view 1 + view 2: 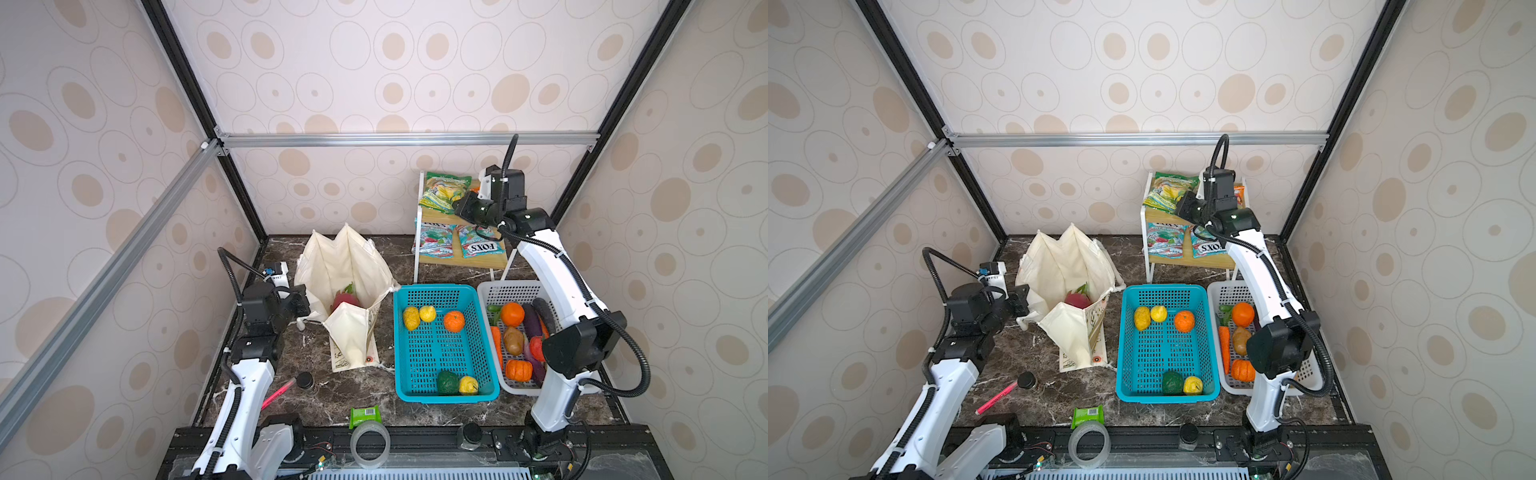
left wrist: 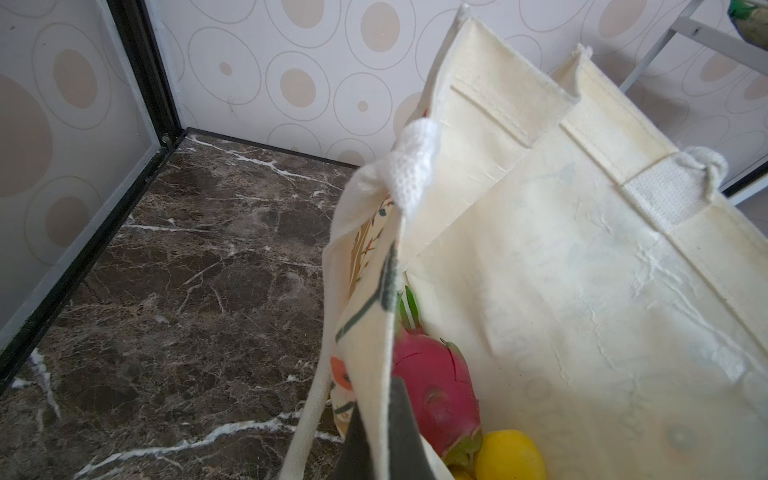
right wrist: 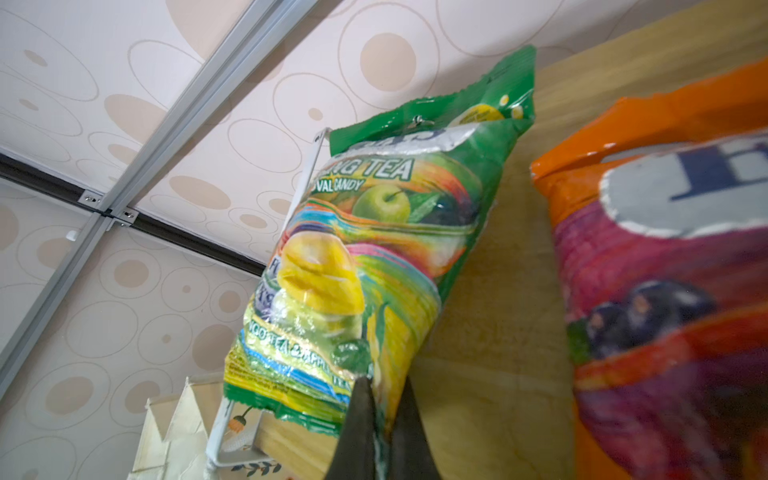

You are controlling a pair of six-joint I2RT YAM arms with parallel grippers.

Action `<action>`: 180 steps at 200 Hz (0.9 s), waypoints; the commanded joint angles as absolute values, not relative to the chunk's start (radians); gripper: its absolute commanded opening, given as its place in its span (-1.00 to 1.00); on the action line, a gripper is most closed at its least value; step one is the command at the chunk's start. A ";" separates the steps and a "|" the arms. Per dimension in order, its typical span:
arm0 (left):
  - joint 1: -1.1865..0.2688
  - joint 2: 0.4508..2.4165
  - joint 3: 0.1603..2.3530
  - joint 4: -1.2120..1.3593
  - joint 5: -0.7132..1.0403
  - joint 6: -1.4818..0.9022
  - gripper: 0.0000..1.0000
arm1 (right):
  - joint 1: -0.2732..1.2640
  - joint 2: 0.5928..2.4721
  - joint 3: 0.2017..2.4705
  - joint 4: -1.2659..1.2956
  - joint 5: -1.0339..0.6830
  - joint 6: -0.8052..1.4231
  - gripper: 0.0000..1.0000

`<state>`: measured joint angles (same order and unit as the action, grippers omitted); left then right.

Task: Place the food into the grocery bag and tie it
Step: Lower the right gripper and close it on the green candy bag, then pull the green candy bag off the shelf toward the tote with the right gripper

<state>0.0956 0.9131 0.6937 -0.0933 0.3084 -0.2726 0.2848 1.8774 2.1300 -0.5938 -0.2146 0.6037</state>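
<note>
The cream grocery bag [image 1: 345,266] [image 2: 561,270] stands open at the back left of the table. A pink dragon fruit [image 1: 343,301] [image 2: 436,386] and a yellow lemon [image 2: 509,455] lie inside it. My left gripper [image 1: 301,303] [image 2: 384,419] is shut on the bag's near rim, one finger on each side of the cloth. On the rack's top shelf lies a green snack packet [image 1: 442,191] [image 3: 374,249], and my right gripper [image 1: 459,205] [image 3: 384,399] is shut on its lower corner. An orange packet [image 3: 665,270] lies beside it.
A blue basket [image 1: 432,287] holds lemons, an orange and a dark green fruit. A white basket [image 1: 498,293] under my right arm holds carrot, potato and other vegetables. Two more packets lie on the lower shelf [image 1: 457,259]. Tape roll [image 1: 370,444], green pack [image 1: 365,415] and pink pen [image 1: 278,392] lie near the front.
</note>
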 commanded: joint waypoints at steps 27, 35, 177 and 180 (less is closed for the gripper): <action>0.100 0.891 0.715 -0.071 0.312 -0.247 -1.00 | 0.318 1.909 2.355 -0.724 -0.281 0.525 -1.00; 0.100 0.890 0.714 -0.071 0.313 -0.248 -1.00 | 0.325 1.898 2.353 -0.718 -0.282 0.523 -1.00; 0.101 0.876 0.711 -0.064 0.323 -0.252 -1.00 | 0.476 1.760 2.430 -0.770 -0.157 0.455 -1.00; 0.100 0.876 0.711 -0.064 0.322 -0.250 -1.00 | 0.485 1.754 2.424 -0.767 -0.152 0.452 -1.00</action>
